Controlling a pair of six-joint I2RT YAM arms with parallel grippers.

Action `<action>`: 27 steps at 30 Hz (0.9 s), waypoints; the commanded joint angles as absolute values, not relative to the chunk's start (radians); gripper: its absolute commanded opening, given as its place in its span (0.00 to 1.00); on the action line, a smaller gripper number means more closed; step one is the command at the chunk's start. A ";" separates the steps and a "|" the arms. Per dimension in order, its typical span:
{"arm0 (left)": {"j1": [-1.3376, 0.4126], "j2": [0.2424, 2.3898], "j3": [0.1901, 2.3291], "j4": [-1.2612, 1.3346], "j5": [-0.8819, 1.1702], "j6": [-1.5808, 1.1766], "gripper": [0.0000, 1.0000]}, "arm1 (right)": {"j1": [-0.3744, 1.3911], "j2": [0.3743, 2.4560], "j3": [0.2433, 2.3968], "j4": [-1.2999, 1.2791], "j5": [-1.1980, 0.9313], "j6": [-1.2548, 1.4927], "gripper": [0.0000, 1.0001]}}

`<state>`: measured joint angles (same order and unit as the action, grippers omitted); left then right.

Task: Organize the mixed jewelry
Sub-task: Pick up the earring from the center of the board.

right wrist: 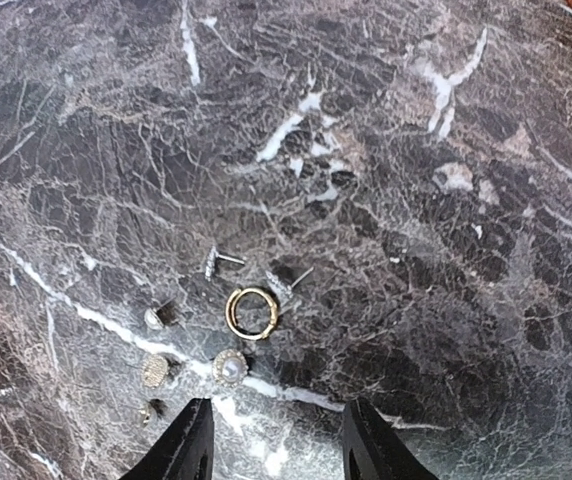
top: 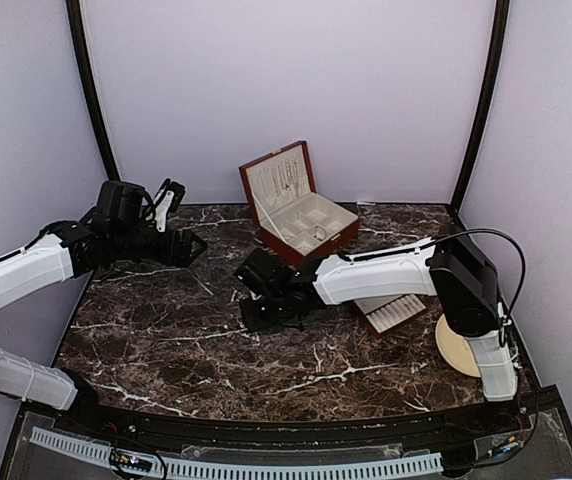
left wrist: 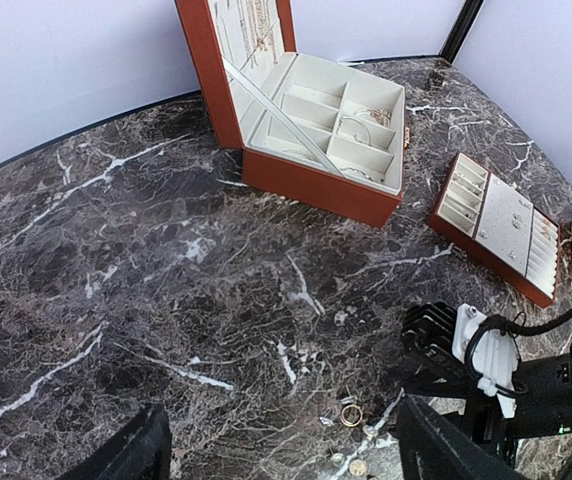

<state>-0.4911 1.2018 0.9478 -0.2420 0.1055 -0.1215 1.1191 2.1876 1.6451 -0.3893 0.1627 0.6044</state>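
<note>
The mixed jewelry lies loose on the dark marble. A gold hoop ring (right wrist: 251,312) sits in the middle of it, a round pearl stud (right wrist: 230,366) just below it, and several small stud earrings (right wrist: 214,260) around them. My right gripper (right wrist: 278,445) hovers low just short of the pearl stud, open, with nothing between its fingers. In the left wrist view the same cluster of jewelry (left wrist: 351,415) lies beside the right gripper's body (left wrist: 466,350). My left gripper (left wrist: 281,465) is wide open and empty, held high over the table's left side (top: 191,248).
An open red-brown wooden box (top: 296,205) with cream compartments stands at the back centre. Its removable tray insert (top: 391,312) lies partly hidden under the right arm. A round beige plate (top: 461,345) sits at the right edge, partly behind the right arm.
</note>
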 commanded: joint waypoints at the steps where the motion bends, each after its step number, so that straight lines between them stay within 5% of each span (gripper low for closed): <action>1: -0.495 1.173 0.944 -0.260 0.091 -0.130 0.80 | 1.132 2.210 1.685 -0.426 0.212 0.603 0.45; 27: -0.495 1.163 0.946 -0.262 0.089 -0.130 0.80 | 1.138 2.364 1.869 -0.494 0.263 0.546 0.28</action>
